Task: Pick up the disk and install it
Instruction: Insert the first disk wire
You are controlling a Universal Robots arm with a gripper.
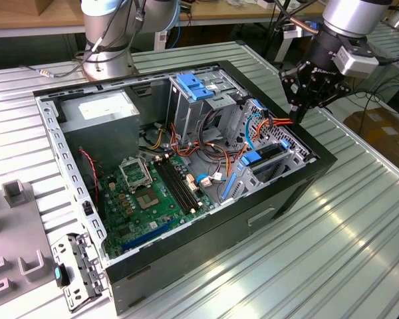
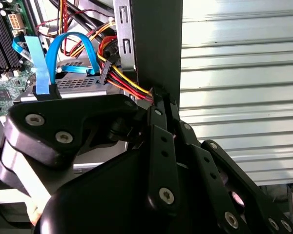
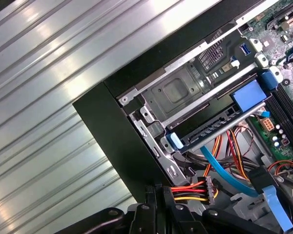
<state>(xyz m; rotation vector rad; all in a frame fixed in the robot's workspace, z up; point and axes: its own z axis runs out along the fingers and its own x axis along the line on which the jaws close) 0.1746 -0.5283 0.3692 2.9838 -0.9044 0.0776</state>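
Tool (image 1: 298,109) hangs over the edge of the computer case (image 1: 206,246), closed on the wires of a power cable. Disk (image 3: 219,127), blue-railed, appears seated in the drive cage (image 3: 178,91). Installation judged not yet complete.

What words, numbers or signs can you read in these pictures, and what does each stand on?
White sticker on the grey box: print too small to read.
Motherboard: markings too small to read.
Gripper body: ROBOTIQ.
Nothing else bears legible text.
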